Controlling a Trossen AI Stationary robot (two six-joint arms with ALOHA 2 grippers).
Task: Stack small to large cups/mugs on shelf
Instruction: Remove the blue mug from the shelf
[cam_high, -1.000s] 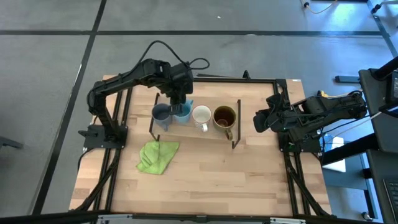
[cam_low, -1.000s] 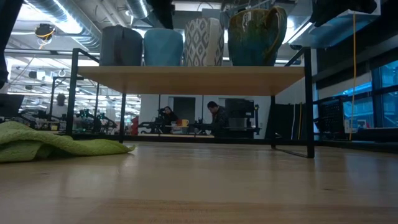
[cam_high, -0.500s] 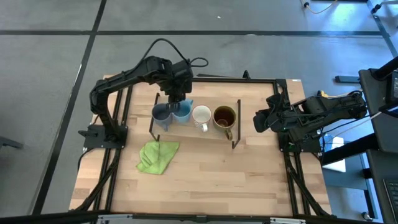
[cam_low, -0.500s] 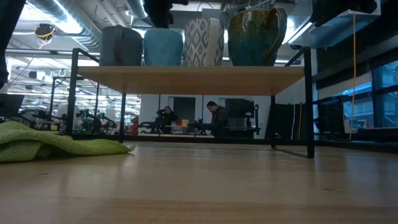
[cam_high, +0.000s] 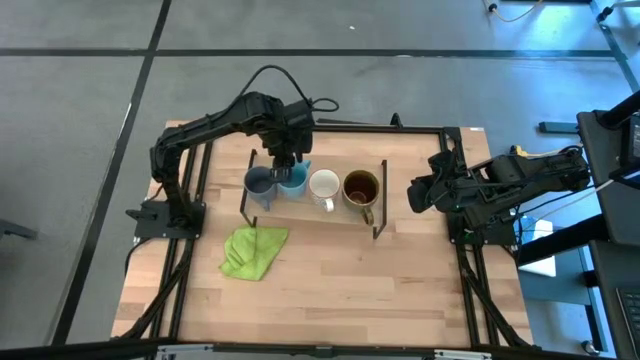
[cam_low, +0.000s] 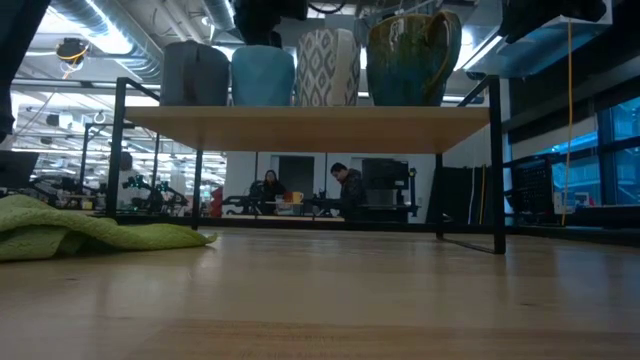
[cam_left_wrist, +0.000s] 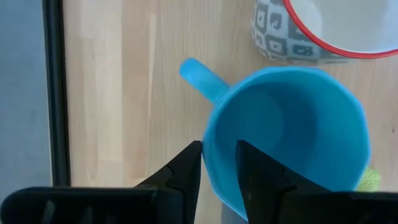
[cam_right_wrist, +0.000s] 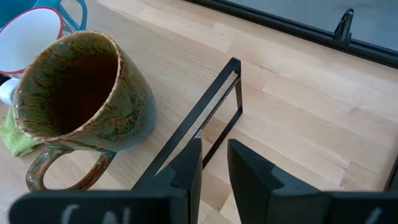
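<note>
One light blue mug (cam_left_wrist: 292, 134) wall, seemingly between left hand (cam_left_wrist: 217, 177) fingers.

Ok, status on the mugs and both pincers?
Left pincer straddles light blue mug rim. Right pincer idle at table edge. Four mugs on shelf.

Robotics lab or workshop. A wooden table (cam_high: 330, 290) sits on a grey floor (cam_high: 80, 120) marked with dark tape lines, two dark robot arms clamped at its sides. Low view looks into a big open room: exposed ducts (cam_low: 110, 25) on the ceiling, strip lights, benches with more arm rigs, two people (cam_low: 350, 188) seated at workstations, big windows (cam_low: 610, 150) on one side.
</note>
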